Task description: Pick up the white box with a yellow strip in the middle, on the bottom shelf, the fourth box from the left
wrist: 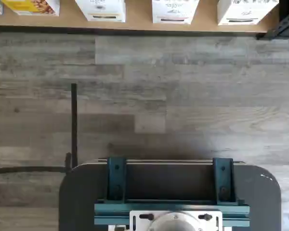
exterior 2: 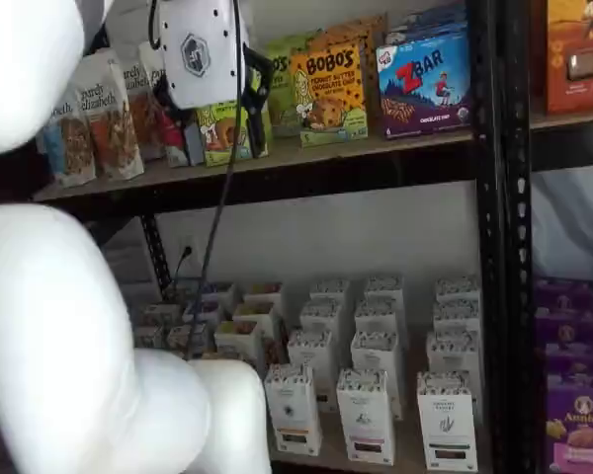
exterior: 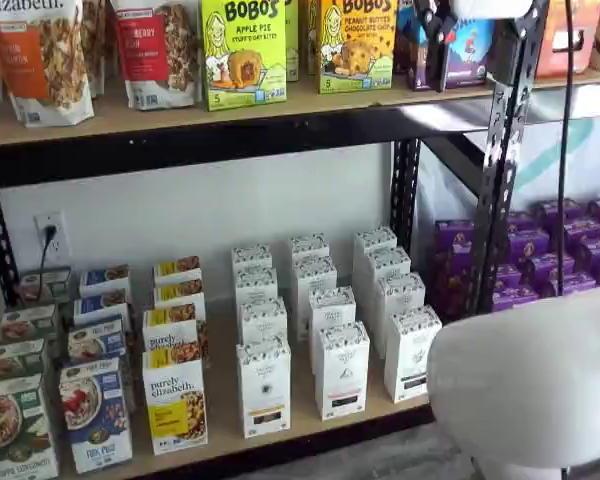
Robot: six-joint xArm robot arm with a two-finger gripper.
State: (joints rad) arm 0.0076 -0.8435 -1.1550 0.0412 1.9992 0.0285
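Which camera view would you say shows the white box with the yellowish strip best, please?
A shelf view: there the white box shows its whole front, strip included, at the front of the bottom shelf. In the other shelf view it is complete but lower down. The wrist view shows only its lower part.

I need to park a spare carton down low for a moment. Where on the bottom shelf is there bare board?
The bottom shelf is crowded: columns of cartons stand close together. Bare strips show along its front edge before the white box and its neighbours, between the columns, and at the right end by the upright. The wood floor in front is open.
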